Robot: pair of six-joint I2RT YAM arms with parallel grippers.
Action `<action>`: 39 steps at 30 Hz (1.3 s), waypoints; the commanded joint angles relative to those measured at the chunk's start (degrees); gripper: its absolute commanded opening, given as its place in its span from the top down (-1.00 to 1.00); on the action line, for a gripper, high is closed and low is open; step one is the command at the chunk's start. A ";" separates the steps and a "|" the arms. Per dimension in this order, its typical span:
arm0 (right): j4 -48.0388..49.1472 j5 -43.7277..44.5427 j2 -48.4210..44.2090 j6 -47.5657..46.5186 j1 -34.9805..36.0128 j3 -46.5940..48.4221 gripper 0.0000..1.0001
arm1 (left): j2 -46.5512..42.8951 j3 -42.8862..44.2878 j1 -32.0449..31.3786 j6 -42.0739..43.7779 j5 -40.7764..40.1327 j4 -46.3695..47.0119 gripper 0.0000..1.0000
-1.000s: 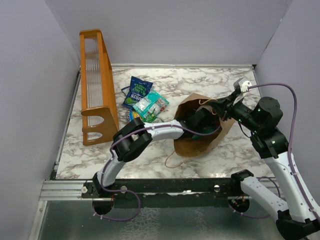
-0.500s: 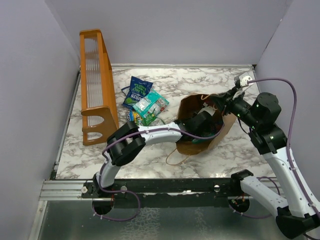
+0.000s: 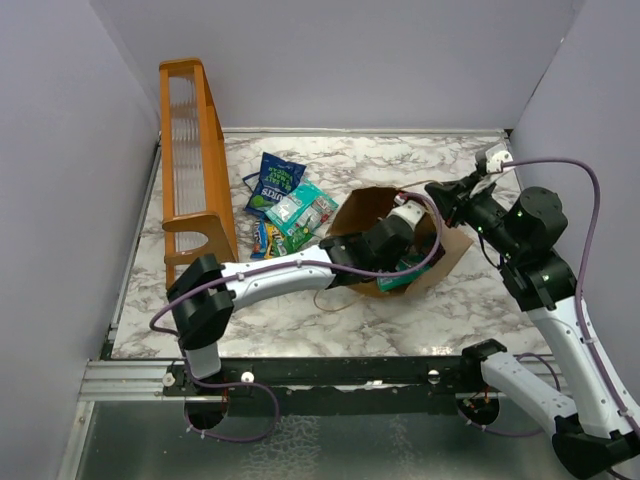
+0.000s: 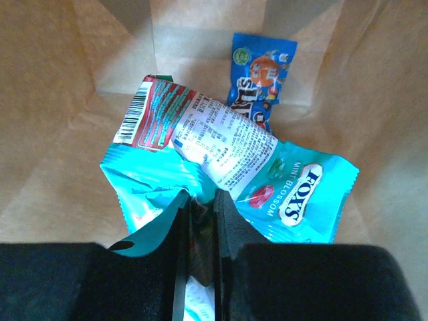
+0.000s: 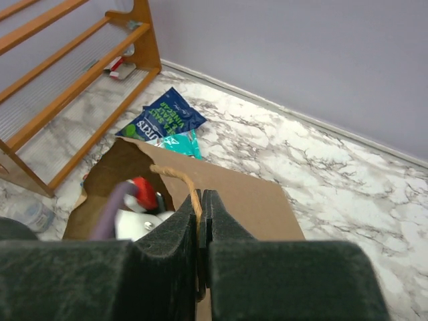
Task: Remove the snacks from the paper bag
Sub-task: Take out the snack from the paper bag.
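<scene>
Left claw (image 4: 197, 224) all but closed, pinching near edge of teal mint packet (image 4: 294, 200) lying inside paper bag (image 5: 247, 194). Beyond it at one o'clock, small blue candy packet (image 4: 262, 67) against bag's far wall. Right claw (image 5: 201, 208) clamped tight on cord handle (image 5: 175, 174) at bag rim. On marble table (image 3: 400, 160), ten o'clock of bag: blue pouch (image 3: 275, 183), teal packet (image 3: 300, 208). Orange rack (image 3: 190, 170) farther, nine o'clock.

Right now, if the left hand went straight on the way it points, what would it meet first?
The left hand would meet the teal glossy Fox's pouch, which it seems to pinch, inside the brown paper bag.
</scene>
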 commanded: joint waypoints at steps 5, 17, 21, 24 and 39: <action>-0.29 4.08 -2.07 -1.67 0.09 -2.27 0.96 | -13.06 -1.05 -0.33 -0.45 3.06 2.36 1.00; -1.35 4.93 -2.74 -1.92 0.09 -1.15 0.95 | -25.54 -2.97 -0.31 3.99 6.87 1.50 1.00; -1.11 6.46 -3.57 -1.74 0.09 -1.69 0.95 | -32.86 -5.55 -0.32 10.40 8.87 2.12 1.00; 0.06 7.08 -4.94 -1.54 0.07 -2.76 0.96 | -39.47 -6.63 -0.31 15.04 8.83 1.82 1.00; 1.19 6.24 -8.33 -1.70 0.09 -4.18 0.95 | -36.43 0.04 3.94 18.69 -28.74 -4.41 1.00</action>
